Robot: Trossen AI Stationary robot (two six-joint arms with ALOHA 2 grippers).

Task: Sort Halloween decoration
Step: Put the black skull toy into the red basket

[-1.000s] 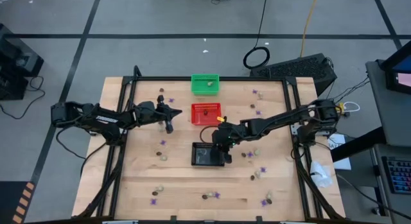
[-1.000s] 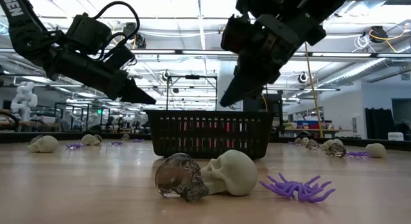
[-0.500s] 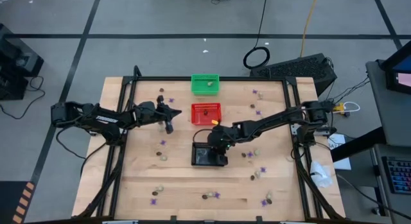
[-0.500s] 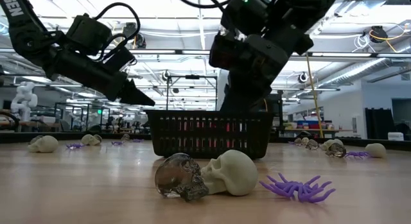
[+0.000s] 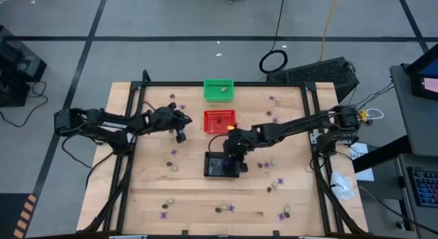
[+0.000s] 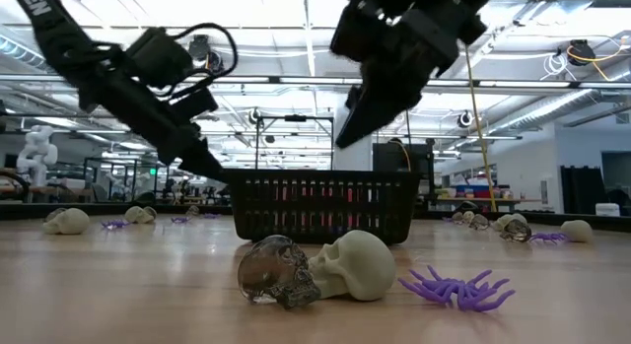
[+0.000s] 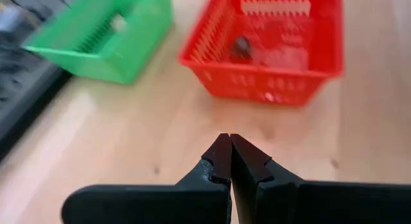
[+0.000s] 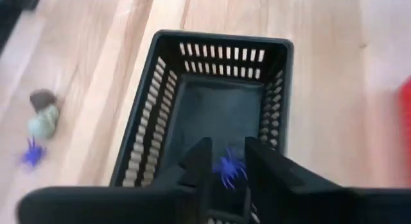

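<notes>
Nearest the table-level camera we see a clear dark skull (image 6: 274,271) touching a cream skull (image 6: 357,265), with a purple spider (image 6: 456,287) just beside them on the wooden table (image 6: 118,285). Behind them stands the black basket (image 6: 323,206), and more small skulls and spiders lie scattered to either side farther back.

From above, we see the right gripper (image 5: 231,151) hanging over the black basket (image 5: 222,164) at the middle of the table. In its wrist view its fingers (image 8: 199,161) are spread apart, and a purple spider (image 8: 229,168) shows between them against the basket's dark floor (image 8: 212,115); we cannot tell whether it has landed. Beside that basket on the wood lie a brown and cream pair of skulls (image 8: 42,114) and another purple spider (image 8: 31,153).

The left gripper (image 5: 179,131) hovers over bare wood just left of the red basket (image 5: 220,120), with its fingers (image 7: 217,161) pressed together and holding nothing. The red basket (image 7: 282,47) holds a dark trinket (image 7: 242,45). Farthest back, the green basket (image 5: 219,89) holds one pale trinket (image 5: 224,89).
</notes>
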